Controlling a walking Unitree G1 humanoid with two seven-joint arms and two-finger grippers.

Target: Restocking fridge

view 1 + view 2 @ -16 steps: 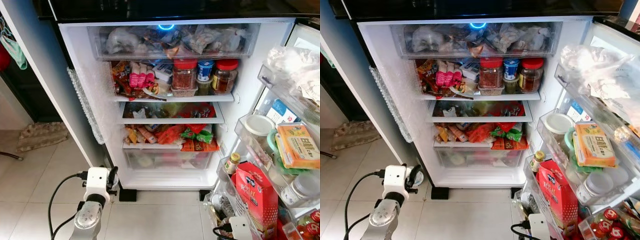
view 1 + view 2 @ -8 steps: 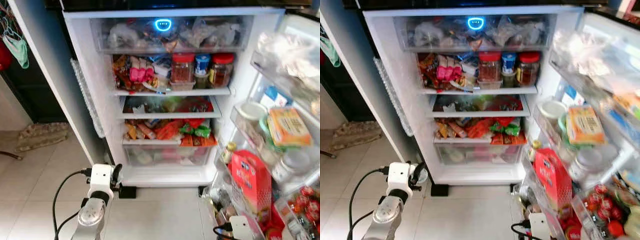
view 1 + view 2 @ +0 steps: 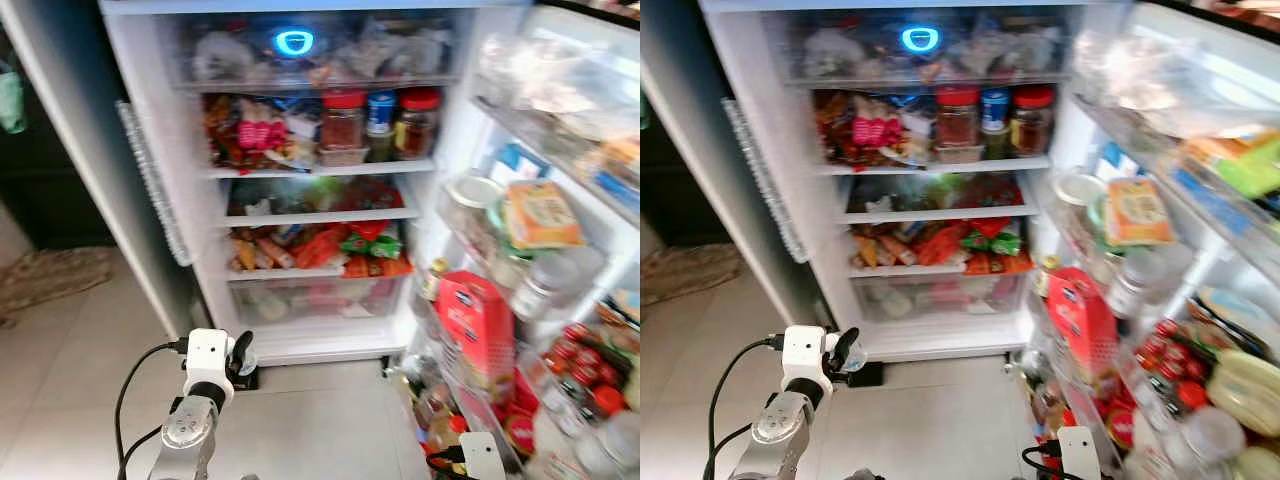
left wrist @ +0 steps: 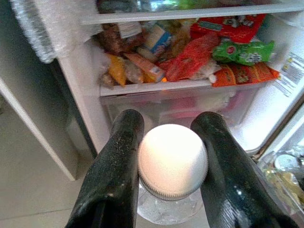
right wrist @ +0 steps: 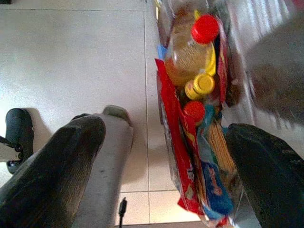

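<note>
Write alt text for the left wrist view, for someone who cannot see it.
The left gripper holds a clear jar with a white lid between its two black fingers, facing the open fridge. Beyond it, a shelf of snack packets sits above a clear crisper drawer.

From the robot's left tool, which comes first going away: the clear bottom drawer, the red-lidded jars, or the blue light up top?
Judged in the left eye view, from the left tool:
1. Clear bottom drawer, lowest in the fridge.
2. Red-lidded jars, on the upper shelf.
3. Blue light, at the very top.
</note>
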